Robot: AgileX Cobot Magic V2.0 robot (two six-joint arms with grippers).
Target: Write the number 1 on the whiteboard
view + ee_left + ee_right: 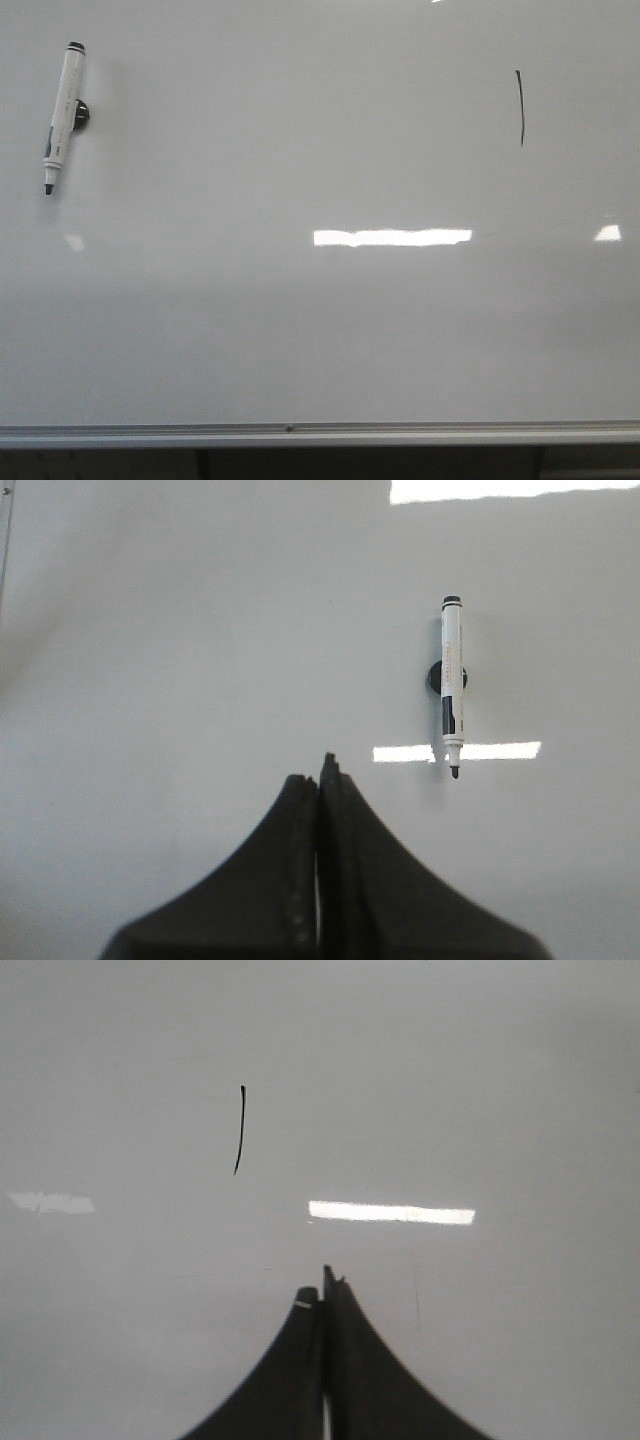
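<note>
Number 1 [520, 107] on whiteboard [300, 330]; marker [62, 115] far left

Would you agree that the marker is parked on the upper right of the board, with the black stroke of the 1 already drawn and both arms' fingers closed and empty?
Nearly: the front view shows the marker on the upper left of the board; the 1 is on the upper right. Both arms' fingers are indeed closed and empty.

Left claw [319, 780] and right claw [325, 1285]: matte black, flared fingers
</note>
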